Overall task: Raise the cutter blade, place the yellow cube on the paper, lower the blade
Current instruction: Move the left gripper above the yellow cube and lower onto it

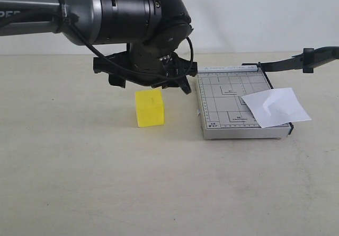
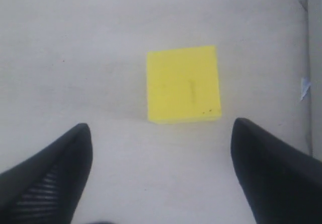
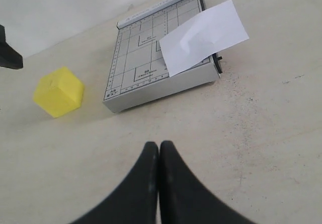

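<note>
From my station, I judged none of the three steps done yet.

At the left, the left gripper hung just above the yellow cube with its jaws spread wide. In the left wrist view the two fingers framed the cube without touching it, so nothing was gripped. The cube sat flat on the table, in the far half of the surface and just off the left edge of the grey trimmer board, apart from it.

No real containers were in sight. The nearest to one was the trimmer board, which carried only the paper. The sheet lay skewed over the board's near right corner, hanging past its right edge, with a crease lifting its middle. No cube stood on it.

The cutter blade stood raised from its hinge at the board's far right corner, its handle end running out of the exterior view at the right edge.

The right gripper did not show in the exterior view. Its own camera showed the fingers pressed together on nothing, over bare table and well apart from the trimmer.

What was left, by my reckoning: grip the cube, set it on the paper, then bring the blade down.
</note>
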Robot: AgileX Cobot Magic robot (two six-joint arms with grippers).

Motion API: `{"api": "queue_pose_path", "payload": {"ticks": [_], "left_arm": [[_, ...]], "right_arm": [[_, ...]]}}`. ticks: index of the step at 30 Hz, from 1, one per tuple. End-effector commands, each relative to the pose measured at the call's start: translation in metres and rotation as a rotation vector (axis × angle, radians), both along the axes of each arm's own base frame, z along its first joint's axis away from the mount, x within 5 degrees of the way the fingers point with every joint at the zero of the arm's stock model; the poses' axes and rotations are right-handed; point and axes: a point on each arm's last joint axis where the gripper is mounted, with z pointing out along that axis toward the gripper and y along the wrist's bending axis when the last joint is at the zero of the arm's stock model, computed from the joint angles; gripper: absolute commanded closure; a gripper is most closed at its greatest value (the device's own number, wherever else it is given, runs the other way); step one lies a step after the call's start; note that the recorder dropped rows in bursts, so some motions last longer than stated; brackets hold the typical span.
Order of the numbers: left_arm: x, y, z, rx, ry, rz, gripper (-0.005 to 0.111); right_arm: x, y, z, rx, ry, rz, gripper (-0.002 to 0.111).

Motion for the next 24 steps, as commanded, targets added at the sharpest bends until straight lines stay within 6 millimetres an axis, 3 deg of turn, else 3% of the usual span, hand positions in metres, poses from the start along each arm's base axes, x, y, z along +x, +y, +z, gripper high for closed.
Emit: {"api": "queue_pose_path", "payload": {"ticks": [1, 12, 18, 24], "left_arm": [[-0.001, -0.005, 0.004, -0.056, -0.024, -0.001, 0.034], [0.002, -0.005, 0.005, -0.047, -0.045, -0.040, 0.033], [0.014, -0.002, 0.001, -0.094, -0.066, -0.047, 0.011], [0.024, 0.003, -0.023, -0.092, 0.000, 0.002, 0.009]], "right_arm": [[0.000, 0.000, -0.001, 0.023, -0.002, -0.004, 0.108], [0.000, 0.000, -0.001, 0.029, -0.001, -0.005, 0.108], [0.000, 0.000, -0.001, 0.029, -0.001, -0.005, 0.108], [0.000, 0.000, -0.001, 0.029, -0.001, -0.005, 0.108]]}}
